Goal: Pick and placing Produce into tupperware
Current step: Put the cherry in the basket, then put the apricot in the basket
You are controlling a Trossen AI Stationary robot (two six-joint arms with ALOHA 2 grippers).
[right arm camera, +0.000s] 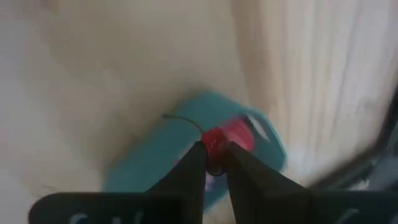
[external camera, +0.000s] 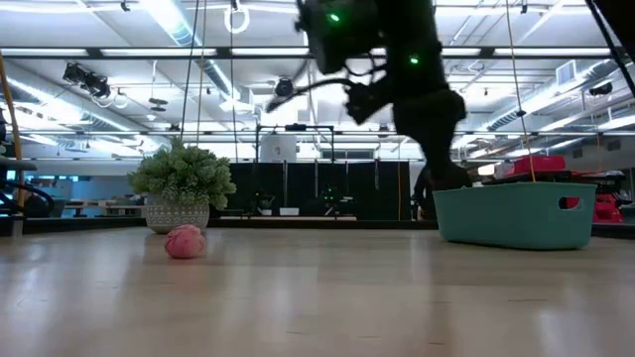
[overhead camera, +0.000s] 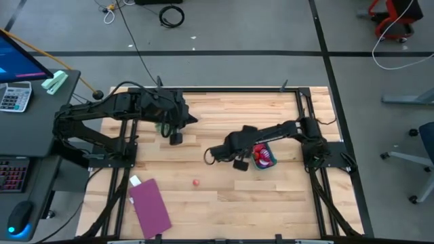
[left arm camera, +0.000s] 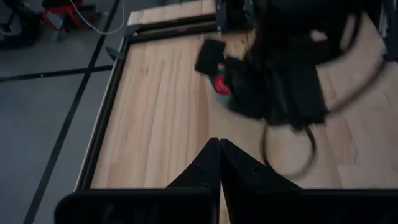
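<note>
Pink produce (external camera: 185,241) lies nearest on the surface (external camera: 317,297), apart from the teal tupperware (external camera: 516,216). Right pincer (right arm camera: 214,158), above the tub, clamps a small red stemmed fruit (right arm camera: 216,142); probably light, rigid and smooth, best pinched across the body, not the thin stem. Left pincer (left arm camera: 219,149) waits with fingers together, empty.

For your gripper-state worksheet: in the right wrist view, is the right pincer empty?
No. The right pincer is shut on a small red stemmed fruit, above the teal tub.
</note>
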